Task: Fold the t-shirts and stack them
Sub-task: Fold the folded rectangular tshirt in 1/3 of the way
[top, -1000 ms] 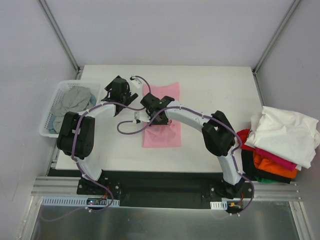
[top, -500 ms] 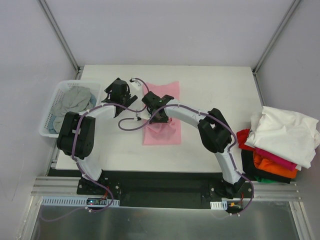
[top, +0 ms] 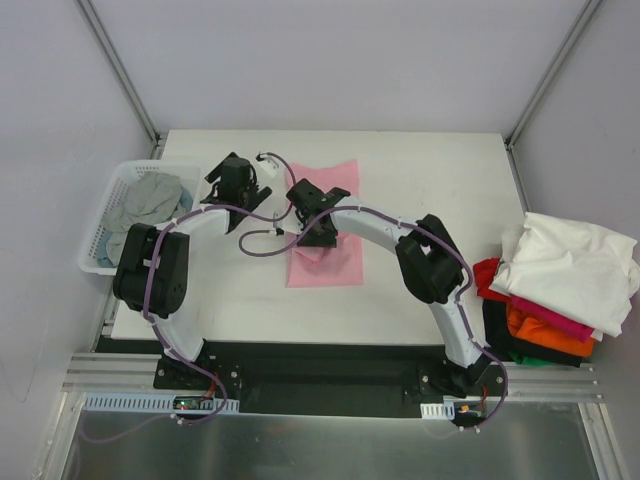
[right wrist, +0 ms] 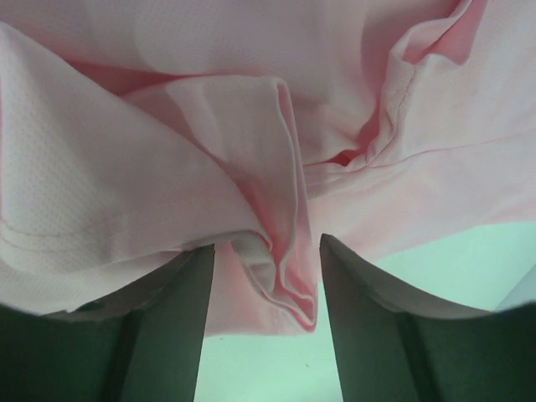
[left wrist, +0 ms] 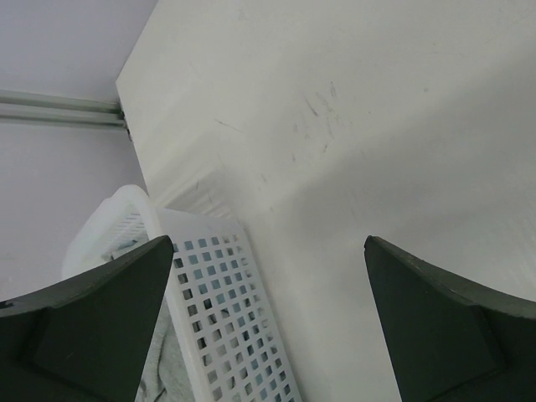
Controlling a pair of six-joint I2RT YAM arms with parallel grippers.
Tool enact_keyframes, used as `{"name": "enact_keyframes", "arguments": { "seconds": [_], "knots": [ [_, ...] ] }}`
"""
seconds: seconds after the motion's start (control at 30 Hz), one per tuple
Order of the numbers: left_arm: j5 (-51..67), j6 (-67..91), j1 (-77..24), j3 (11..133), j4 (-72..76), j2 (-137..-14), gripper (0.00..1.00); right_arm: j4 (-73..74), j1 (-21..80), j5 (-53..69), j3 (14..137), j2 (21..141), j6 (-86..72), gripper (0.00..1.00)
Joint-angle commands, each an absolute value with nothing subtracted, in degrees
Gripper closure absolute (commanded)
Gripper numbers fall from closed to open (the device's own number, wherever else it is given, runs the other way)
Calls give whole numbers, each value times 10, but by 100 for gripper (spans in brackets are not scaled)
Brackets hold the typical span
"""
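From above, the light pink cloth t-shirt (top: 336,181) lies in the middle of the white tabletop (top: 430,200), a bit toward the left edge. Its near end has hardly moved since a moment ago, so the shirt looks about as long now. The right gripper (top: 313,238) sits low over a folded-over part, and its fingers were pressed together on the cloth a second ago but now stand apart. That looks like it is letting go, so this fold seems done. The left gripper (top: 238,185) hangs near the shirt's left side with nothing in it. A grey cloth t-shirt (top: 150,195) waits in the white plastic lattice basket (top: 100,262) off the left edge, and a pile of t-shirts (top: 560,270), white on top, sits off the right edge. In the left wrist view, the left gripper (left wrist: 268,247) is spread wide over bare tabletop, with the basket (left wrist: 218,285) just beside its left finger. In the right wrist view, a soft ridge of the pink shirt (right wrist: 209,50) lies right between the two parted fingers (right wrist: 167,335). It looks loose, not squeezed, and the shirt's edge ends just past the fingertips.
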State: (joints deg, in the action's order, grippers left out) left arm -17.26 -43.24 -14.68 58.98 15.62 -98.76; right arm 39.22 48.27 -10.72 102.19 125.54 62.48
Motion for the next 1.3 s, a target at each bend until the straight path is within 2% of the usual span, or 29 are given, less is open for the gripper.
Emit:
{"name": "enact_keyframes", "arguments": {
  "seconds": [0.0,0.07,0.27,0.9,1.27],
  "knots": [
    [-185,-439,-134,628,192,-953,1,391,475,-115,1005,1238,621,37],
    [-188,-444,-130,635,192,-953,1,388,475,-120,997,1229,621,30],
    [-185,-455,-113,646,195,-951,1,388,476,-109,971,1192,606,26],
    [-178,-436,-104,622,193,-961,1,405,527,-127,963,1154,562,24],
    [-178,-439,-102,618,200,-969,1,418,562,-127,964,1150,553,27]
  ]
}}
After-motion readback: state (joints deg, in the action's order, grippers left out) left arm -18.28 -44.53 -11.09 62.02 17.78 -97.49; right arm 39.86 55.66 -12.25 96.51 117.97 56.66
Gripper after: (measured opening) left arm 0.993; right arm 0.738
